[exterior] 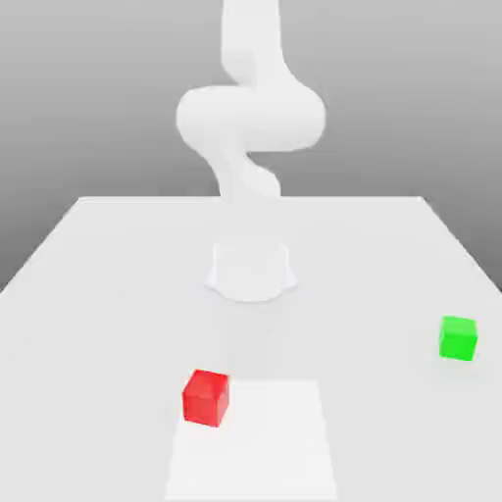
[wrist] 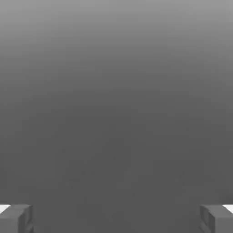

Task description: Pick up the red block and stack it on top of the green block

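Red block (exterior: 206,397) sat untouched on the white surface (exterior: 108,284) in the exterior view, near the front edge and just beside a paler rectangular patch on its right. Well apart from it, toward the exterior view's right and a little farther back, the green block (exterior: 458,337) stood alone with nothing on top. Behind both, the robot's white arm (exterior: 250,118) rose from its round base (exterior: 251,272) at the middle of the surface, its upper links curling upward and out of the frame.

By every sign in the pictures, the job had not yet begun. No grasp had been made, no lift, no carry; the whole sequence of reaching down, closing on the red block, moving it across and setting it squarely on the green one appeared to lie ahead.

The two cameras told different halves of the story. The exterior view gave the layout of the blocks and the arm's posture. The hand view supplied what that camera could not: the gripper (wrist: 116,219) with its two grey fingers (wrist: 16,218) spread wide apart at opposite corners of the picture, nothing held between them, looking out at a plain grey backdrop. That blank outlook suggested the hand was aimed away from the surface, not down at the blocks.
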### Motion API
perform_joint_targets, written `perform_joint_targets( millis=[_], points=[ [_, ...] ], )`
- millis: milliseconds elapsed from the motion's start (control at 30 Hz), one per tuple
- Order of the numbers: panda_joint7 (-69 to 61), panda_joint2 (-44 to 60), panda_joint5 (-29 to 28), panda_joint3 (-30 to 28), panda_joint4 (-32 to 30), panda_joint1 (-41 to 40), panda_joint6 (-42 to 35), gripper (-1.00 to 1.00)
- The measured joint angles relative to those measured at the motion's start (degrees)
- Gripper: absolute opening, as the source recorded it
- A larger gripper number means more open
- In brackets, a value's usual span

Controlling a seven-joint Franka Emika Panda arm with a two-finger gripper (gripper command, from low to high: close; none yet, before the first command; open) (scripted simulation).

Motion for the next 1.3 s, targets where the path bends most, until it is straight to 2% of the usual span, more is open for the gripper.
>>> perform_joint_targets(
  millis=[600, 833, 867, 1100, 1300],
  points=[
    [5.18, 38.62, -0.31, -3.34, -25.91, -5.02, 25.07, 0.0],
    [3.68, 53.16, 2.04, -1.31, -25.21, -6.61, 37.16, 0.0],
    [3.55, 54.31, 2.23, -1.02, -25.05, -6.85, 38.15, -1.0],
    [3.77, 54.13, 1.97, -0.95, -25.08, -6.97, 38.01, -1.0],
    [5.27, 43.0, -0.11, -1.67, -26.68, -6.79, 28.49, -1.0]
  ],
)
